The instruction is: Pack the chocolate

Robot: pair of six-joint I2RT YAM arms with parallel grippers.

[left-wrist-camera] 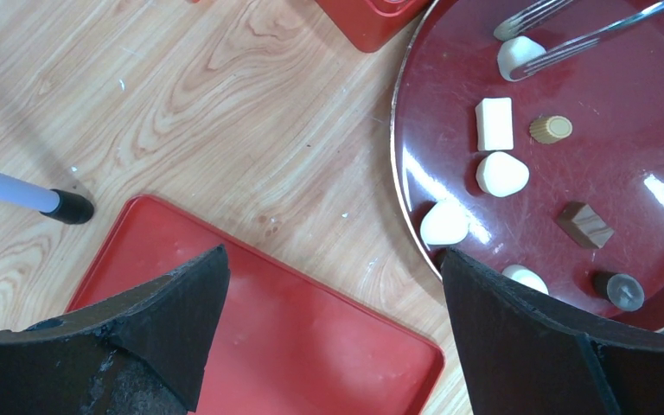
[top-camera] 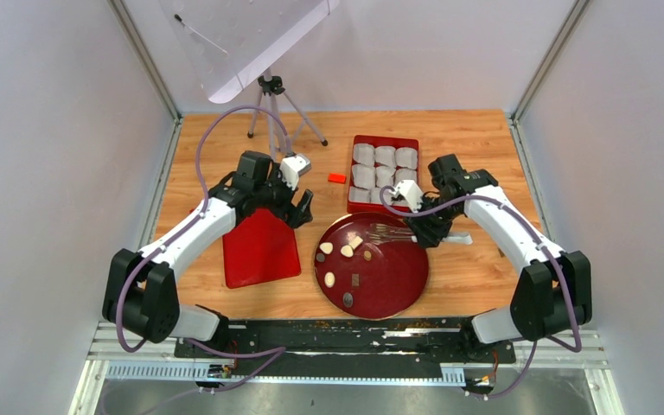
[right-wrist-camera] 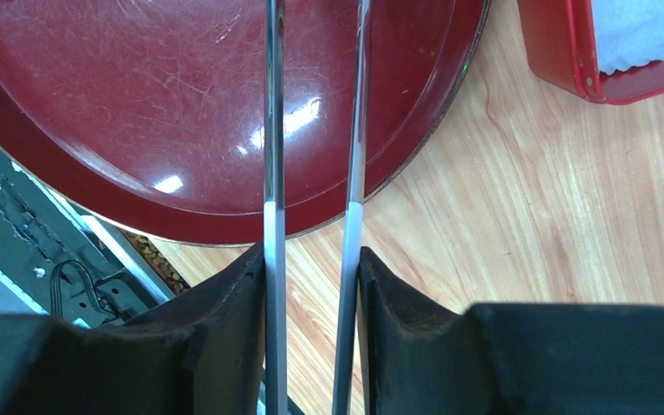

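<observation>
Chocolate pieces (left-wrist-camera: 502, 173) all lie on the plate (top-camera: 389, 278); cups (top-camera: 385, 156) in the box (top-camera: 384, 139) look empty, though dimly seen. Right gripper (right-wrist-camera: 311, 259) clamps the tongs (right-wrist-camera: 359, 130); left gripper (left-wrist-camera: 333, 259) gapes empty.

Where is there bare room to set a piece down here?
Free: the flat red lid left of the plate, the plate's right half, and far-corner wood right of the box. Crowded: the plate's left half, dotted with chocolates, tongs reaching in.
</observation>
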